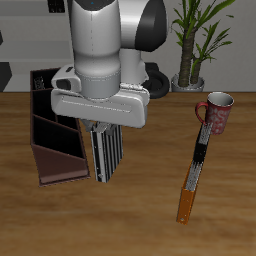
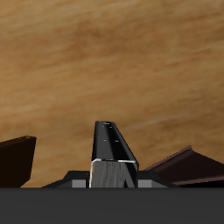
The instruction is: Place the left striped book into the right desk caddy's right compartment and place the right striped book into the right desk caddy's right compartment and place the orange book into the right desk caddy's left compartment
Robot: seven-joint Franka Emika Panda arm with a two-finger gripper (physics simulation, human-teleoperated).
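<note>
One striped book (image 1: 107, 152) is held upright by the closed gripper (image 1: 103, 128), just beside the caddy (image 1: 55, 140). An orange book (image 1: 187, 206) and a mug (image 1: 217, 112) are seen well apart on the table (image 1: 140, 220).

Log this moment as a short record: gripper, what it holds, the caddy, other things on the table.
gripper: gripper, shut on a striped book, raised above the table
held item: striped book, hanging upright between the fingers; bright or dull stripes cannot be told
caddy: right desk caddy, dark maroon tray beside the held book; contents not clear
orange book: orange book, standing upright near the table's front edge
black book: narrow black book, end to end with the orange one
mug: red mug, farther back
plant: potted plant, behind the table
</note>
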